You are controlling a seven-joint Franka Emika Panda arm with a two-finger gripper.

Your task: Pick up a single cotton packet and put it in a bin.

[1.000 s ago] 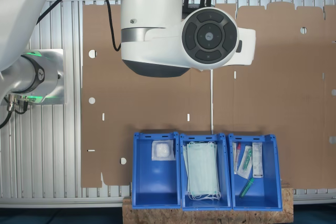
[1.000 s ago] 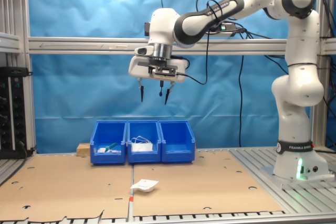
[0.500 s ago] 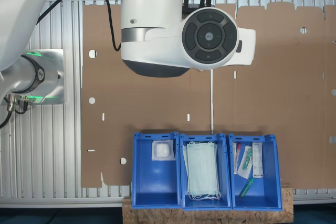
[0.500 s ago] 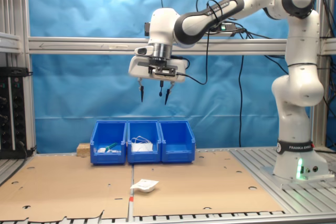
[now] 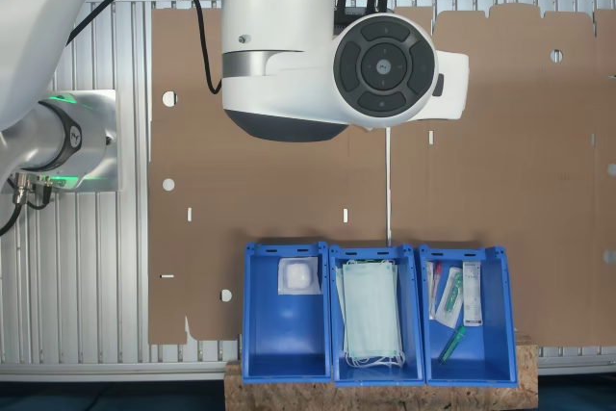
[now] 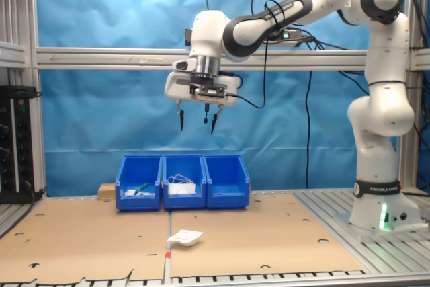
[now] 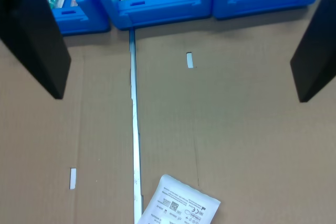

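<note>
A cotton packet (image 6: 185, 237) lies flat on the cardboard near the table's front edge in the second exterior view; in the wrist view the packet (image 7: 181, 208) shows its printed label. My gripper (image 6: 197, 129) hangs high above the table, open and holding nothing, roughly over the packet and in front of the bins. The wrist view shows the gripper (image 7: 181, 97) with its dark fingers (image 7: 31, 35) far apart. The bin (image 6: 227, 183) for cotton is the row's end one, at the second exterior view's right. Another packet (image 5: 298, 276) lies inside this bin (image 5: 252, 324).
Next to it stand a like bin with green masks (image 5: 372, 315) and one with tubes and syringe packs (image 5: 460, 305). The row rests on a chipboard block (image 5: 525, 382). My arm's wrist (image 5: 385, 69) covers the cardboard's middle in the first exterior view. The robot base (image 6: 383, 213) stands at the second exterior view's right.
</note>
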